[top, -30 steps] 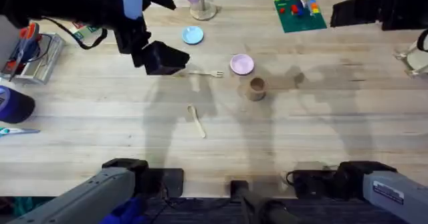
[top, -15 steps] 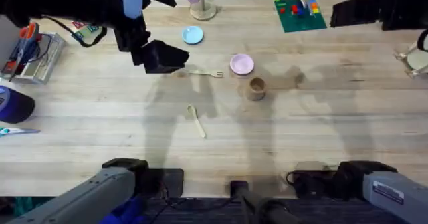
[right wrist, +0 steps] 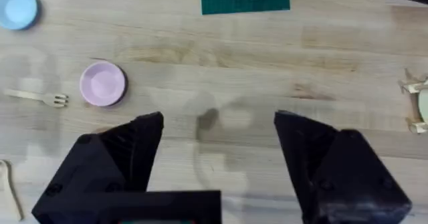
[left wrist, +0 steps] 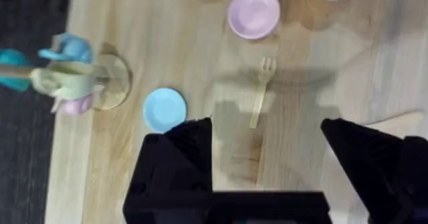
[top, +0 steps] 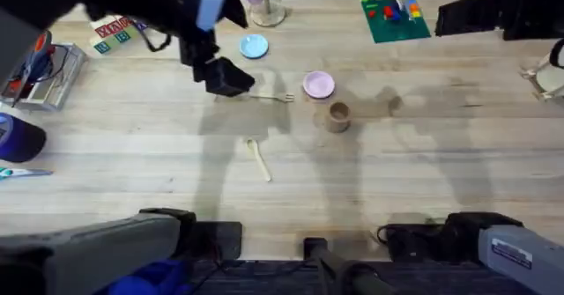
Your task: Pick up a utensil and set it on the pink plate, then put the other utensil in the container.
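Left pincer (left wrist: 266, 157) sits over the handle end of the wooden fork (top: 275, 96), fingers spread wide with nothing between them. In its wrist view the fork lies in the gap between the two fingers, long axis running straight out from the pincer, tines at the far end pointing toward the pink plate (top: 319, 84). Fork flat on the table (top: 441, 154), not touching the plate, just beside it on the left. So the grasp axis is already crossing the handle; judgement: a straight descent and close should catch it, then a short carry right to the plate.

Wooden spoon (top: 259, 158) lies nearer the arm bases, well apart from the fork, handle angled toward the lower right, untouched.

Brown cup (top: 338, 115) stands upright just below the pink plate, apart from it. Light blue plate (top: 254, 46) is up-left of the fork, not the target.

Right pincer (right wrist: 217, 157) hangs high on the right side, fingers wide apart, empty, well away from both utensils. Left arm is clearly the nearer one for the fork.
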